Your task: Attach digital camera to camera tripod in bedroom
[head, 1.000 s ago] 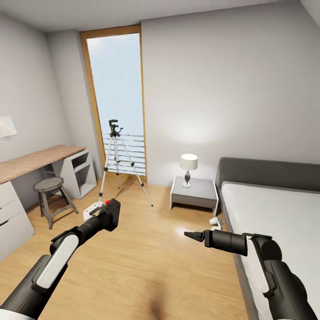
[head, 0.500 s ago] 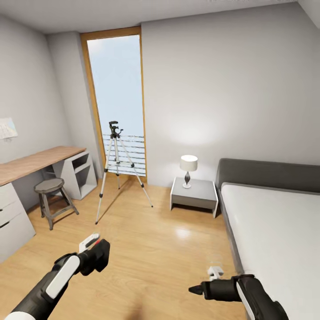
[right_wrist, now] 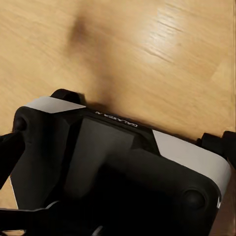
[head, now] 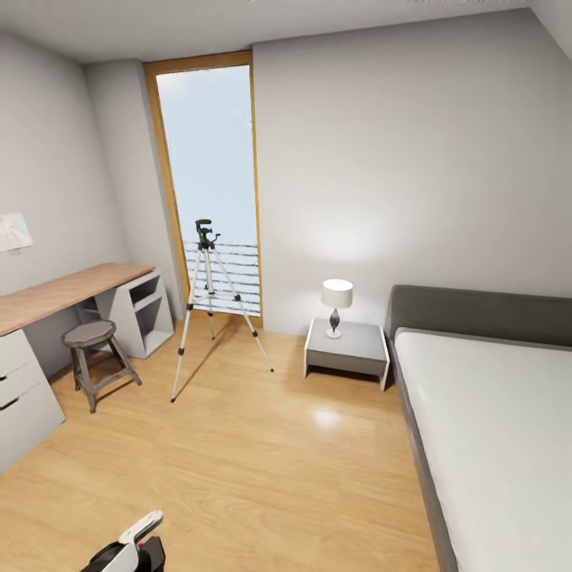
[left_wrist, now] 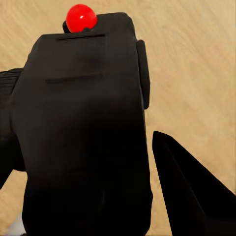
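Three thin silver legs hold the camera tripod (head: pixel 208 306) upright on the light wood floor (head: pixel 262 453), in front of the tall wood-framed window (head: pixel 208 187) at the far side of the bedroom. Its black head stands bare on top.

From my left wrist camera I see the digital camera (left_wrist: pixel 83 132) close up: a chunky black body with a red dot (left_wrist: pixel 81 17) on top. One dark finger of the left gripper (left_wrist: pixel 189 189) lies just beside it, and the body sits in the grasp, so I read that gripper as clamped on the camera. In the head view the left arm's tip (head: pixel 131 548) sits at the bottom edge, well apart from the tripod.

My right wrist camera looks down on a black and white part of the robot (right_wrist: pixel 118 172) over the floor; I cannot tell how the right gripper's jaws stand.

As for containers, the desk (head: pixel 75 290) by the left wall has open shelves and white drawers (head: pixel 20 389) that are closed; a round stool (head: pixel 91 349) stands before it. A white lamp (head: pixel 337 302) sits on the grey nightstand (head: pixel 347 343), just beside the grey-framed bed (head: pixel 492 413).
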Motion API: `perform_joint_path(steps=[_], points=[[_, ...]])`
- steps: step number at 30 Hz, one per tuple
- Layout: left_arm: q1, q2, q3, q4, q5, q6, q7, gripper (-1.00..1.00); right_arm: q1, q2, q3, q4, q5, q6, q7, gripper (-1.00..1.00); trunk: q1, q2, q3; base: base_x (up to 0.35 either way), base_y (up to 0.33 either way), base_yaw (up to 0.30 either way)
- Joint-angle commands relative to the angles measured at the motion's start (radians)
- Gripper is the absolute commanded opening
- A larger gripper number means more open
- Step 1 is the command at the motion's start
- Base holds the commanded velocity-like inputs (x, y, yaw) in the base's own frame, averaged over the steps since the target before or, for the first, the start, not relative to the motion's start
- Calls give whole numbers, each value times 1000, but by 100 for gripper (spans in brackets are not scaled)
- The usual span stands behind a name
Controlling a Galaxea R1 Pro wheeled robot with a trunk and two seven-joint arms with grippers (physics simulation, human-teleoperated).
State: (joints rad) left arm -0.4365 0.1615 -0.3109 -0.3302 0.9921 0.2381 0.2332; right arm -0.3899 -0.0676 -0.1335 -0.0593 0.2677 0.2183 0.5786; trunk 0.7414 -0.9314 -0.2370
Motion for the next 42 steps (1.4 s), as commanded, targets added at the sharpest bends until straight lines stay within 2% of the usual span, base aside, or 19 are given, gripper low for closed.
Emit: perform_joint_path(steps=[1,5,6,10,13,19,24,29,34,42], points=[[-1,-9,-24,62,1,-34,-20,-100,-3,0,-9,33,8,-24,-32,100,-4,6,2,0,0,0],[-1,-24,-41,187,-4,-87,-89,-100,-8,-1,-9,69,6,-68,-78,100,-19,34,15,0,0,0],[-1,-29,-45,237,-5,-104,-126,-100,-7,-1,-9,77,5,-85,-92,100,-23,41,18,0,0,0],[1,-34,-49,292,-4,-123,-185,-100,17,-5,-9,87,4,-112,-111,100,-38,69,30,0,0,0],[9,-42,-51,313,-5,-132,-210,-100,57,-17,-10,90,3,-129,-123,100,-50,90,40,0,0,0],[25,-60,-52,325,-6,-138,-223,-100,93,-28,-11,92,2,-147,-151,100,-73,132,58,0,0,0],[31,-76,-53,328,-13,-139,-227,-100,103,-34,-12,93,2,-159,-231,100,-92,167,74,0,0,0],[32,-95,-53,328,-33,-140,-228,-100,106,-42,-14,93,0,-194,-311,100,-111,202,90,0,0,0],[42,-108,-53,329,-70,-140,-229,-100,107,-55,-16,93,-1,-230,-383,100,-130,237,105,0,0,0],[65,-111,-53,329,-82,-142,-229,-100,108,-58,-16,93,-1,-238,-408,100,-161,293,130,0,0,0]])
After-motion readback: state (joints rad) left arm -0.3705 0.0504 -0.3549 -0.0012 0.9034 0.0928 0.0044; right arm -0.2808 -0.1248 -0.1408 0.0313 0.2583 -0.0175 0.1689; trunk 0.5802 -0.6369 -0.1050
